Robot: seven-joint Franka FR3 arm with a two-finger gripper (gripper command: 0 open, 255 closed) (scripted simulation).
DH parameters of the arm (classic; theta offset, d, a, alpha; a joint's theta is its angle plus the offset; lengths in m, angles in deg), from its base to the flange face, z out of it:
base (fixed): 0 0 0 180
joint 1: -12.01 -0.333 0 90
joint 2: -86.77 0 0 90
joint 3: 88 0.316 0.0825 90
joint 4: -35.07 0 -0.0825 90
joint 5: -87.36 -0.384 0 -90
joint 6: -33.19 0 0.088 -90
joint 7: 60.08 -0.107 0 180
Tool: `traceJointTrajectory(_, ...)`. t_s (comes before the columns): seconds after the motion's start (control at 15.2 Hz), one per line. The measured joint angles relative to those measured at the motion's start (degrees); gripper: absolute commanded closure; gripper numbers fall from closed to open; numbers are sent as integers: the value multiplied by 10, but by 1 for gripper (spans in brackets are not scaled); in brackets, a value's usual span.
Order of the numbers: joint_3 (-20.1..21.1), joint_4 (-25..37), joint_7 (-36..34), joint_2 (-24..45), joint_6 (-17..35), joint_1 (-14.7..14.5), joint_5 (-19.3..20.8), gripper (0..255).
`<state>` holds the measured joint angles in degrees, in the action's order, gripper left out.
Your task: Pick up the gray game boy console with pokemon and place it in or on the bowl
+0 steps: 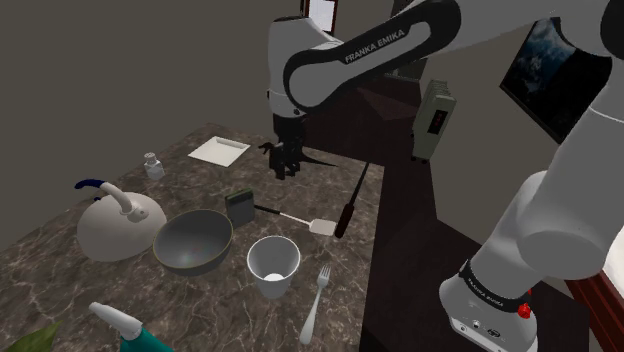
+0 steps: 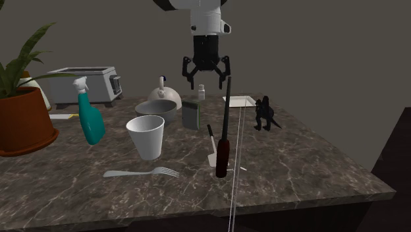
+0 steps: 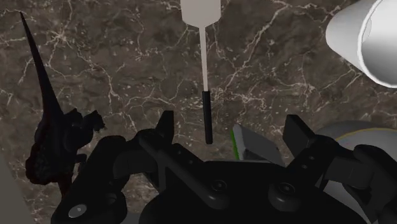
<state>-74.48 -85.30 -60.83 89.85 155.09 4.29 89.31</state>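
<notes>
The grey game boy console [image 1: 241, 207] stands upright on the dark marble counter, right beside the grey bowl [image 1: 194, 241]. In the second exterior view the console [image 2: 191, 114] is just to the right of the bowl [image 2: 156, 110]. My black gripper [image 2: 206, 74] hangs open well above the counter, over and slightly behind the console, holding nothing. In the shoulder view the gripper [image 1: 283, 162] is farther back than the console. In the wrist view the console's top [image 3: 254, 143], with a green edge, shows below the open gripper [image 3: 232, 128], nearer one finger.
A white cup [image 2: 145, 136], a fork [image 2: 141, 173], a white spatula [image 1: 300, 218] and a long dark-handled tool [image 2: 223, 132] lie in front of the console. A black dinosaur toy [image 2: 265, 113], kettle [image 1: 115, 222], spray bottle [image 2: 89, 118], toaster [image 2: 85, 86] and potted plant [image 2: 23, 112] surround them.
</notes>
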Motion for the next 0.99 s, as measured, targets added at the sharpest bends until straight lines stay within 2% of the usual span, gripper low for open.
traceJointTrajectory(0.53,12,129,-34,160,38,-37,53,0)
traceJointTrajectory(0.73,11,196,-40,224,37,-55,71,0)
traceJointTrajectory(0.99,9,210,-48,253,54,-64,81,0)
